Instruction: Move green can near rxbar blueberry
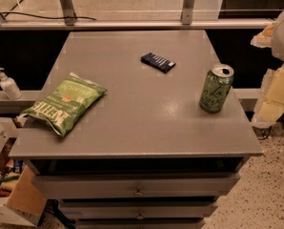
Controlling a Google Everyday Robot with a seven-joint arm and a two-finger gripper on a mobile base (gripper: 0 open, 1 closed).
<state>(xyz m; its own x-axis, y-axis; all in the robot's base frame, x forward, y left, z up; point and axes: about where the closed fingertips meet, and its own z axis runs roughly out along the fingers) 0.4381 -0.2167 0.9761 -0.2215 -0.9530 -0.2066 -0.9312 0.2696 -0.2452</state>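
Hanging at far right, claw [277,87] beside the green can [216,88].

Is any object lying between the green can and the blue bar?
Nothing visible. The green can and rxbar blueberry have bare tabletop between; the chip bag lies far left. The claw is at the right edge.

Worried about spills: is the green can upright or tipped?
Upright: the green can stands on its base, silver top up. Hand in view; arm at right edge.
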